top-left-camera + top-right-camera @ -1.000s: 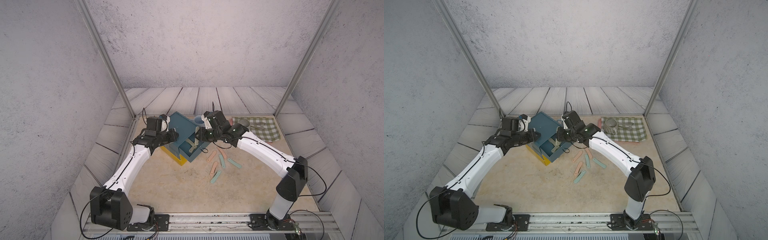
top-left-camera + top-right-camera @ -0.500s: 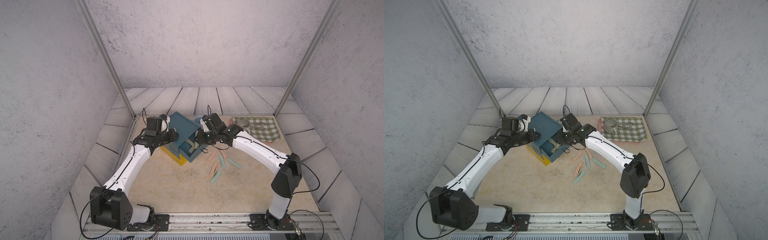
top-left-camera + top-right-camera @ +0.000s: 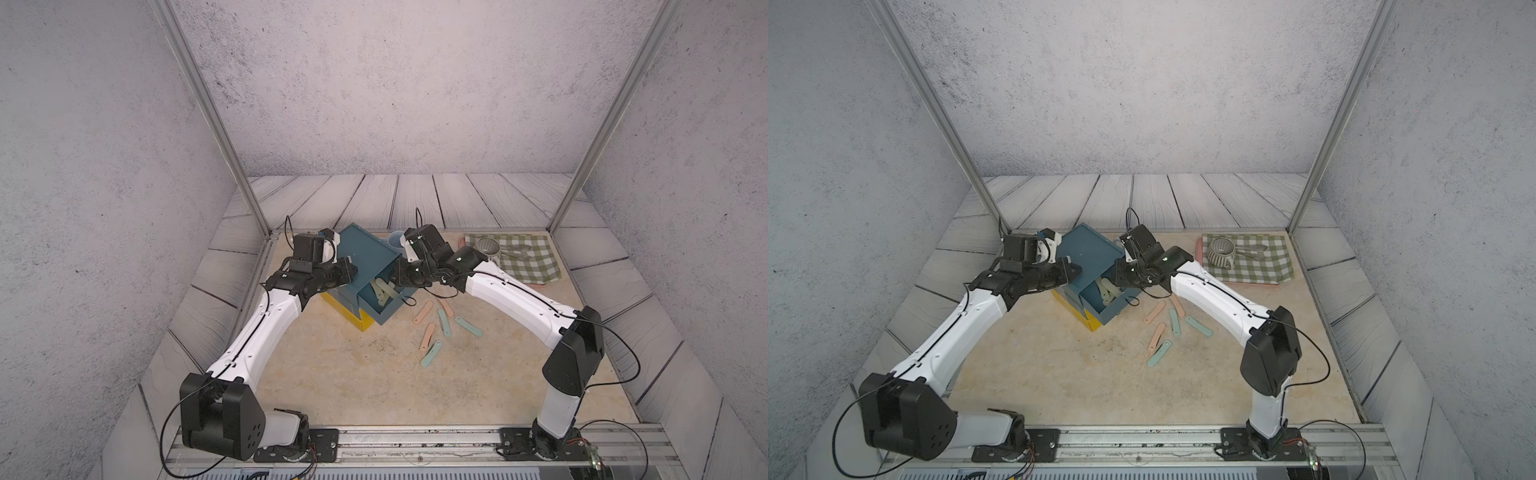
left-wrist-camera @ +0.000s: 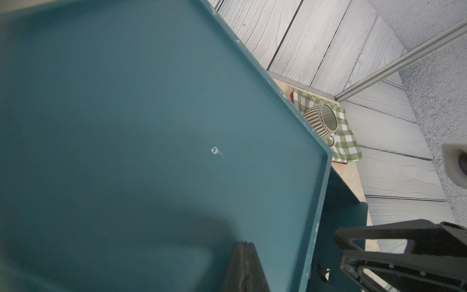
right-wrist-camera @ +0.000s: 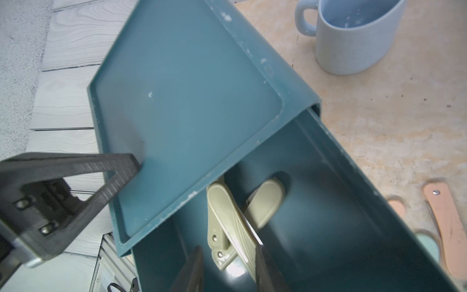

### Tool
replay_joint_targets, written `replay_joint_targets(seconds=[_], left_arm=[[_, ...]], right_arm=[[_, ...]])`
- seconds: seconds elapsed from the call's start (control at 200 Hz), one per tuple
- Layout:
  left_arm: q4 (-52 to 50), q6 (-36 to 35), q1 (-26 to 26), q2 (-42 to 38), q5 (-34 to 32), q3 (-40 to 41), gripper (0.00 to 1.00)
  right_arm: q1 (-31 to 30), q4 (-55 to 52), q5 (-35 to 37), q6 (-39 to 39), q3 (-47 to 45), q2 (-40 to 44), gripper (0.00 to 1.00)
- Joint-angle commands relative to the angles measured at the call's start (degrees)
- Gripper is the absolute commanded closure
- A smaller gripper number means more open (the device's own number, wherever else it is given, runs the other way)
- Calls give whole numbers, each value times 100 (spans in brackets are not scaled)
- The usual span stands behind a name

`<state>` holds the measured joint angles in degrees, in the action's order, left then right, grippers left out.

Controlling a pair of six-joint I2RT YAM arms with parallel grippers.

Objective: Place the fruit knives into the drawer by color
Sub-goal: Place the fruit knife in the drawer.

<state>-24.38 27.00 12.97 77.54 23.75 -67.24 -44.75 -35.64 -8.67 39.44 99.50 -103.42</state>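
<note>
Over the pulled-out teal top drawer (image 5: 328, 202) of the drawer chest (image 3: 365, 257), my right gripper (image 5: 227, 273) hangs with its jaws parted. Olive fruit knives (image 5: 225, 222) lie inside below it. My left gripper (image 4: 243, 263), closed on nothing, rests its tip on the chest's top. Pink knives (image 3: 424, 311) and mint knives (image 3: 444, 322) lie on the table (image 3: 332, 374) nearby.
</note>
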Motion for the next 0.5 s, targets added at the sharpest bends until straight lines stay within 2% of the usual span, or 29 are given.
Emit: replay_joint_targets(seconds=[0.0,0.25,0.495], left_arm=[[-593,-46,-32,111,-142,193,100],[-607,-46,-29,122,-151,175,100],[-635,-58,-32,77,-171,175,100]], right_arm=[[16,288,-1,-322,-194,549,68],[20,-290,395,-951,-425,1382,86],[17,-440,417,-1018,-1238,1831,97]])
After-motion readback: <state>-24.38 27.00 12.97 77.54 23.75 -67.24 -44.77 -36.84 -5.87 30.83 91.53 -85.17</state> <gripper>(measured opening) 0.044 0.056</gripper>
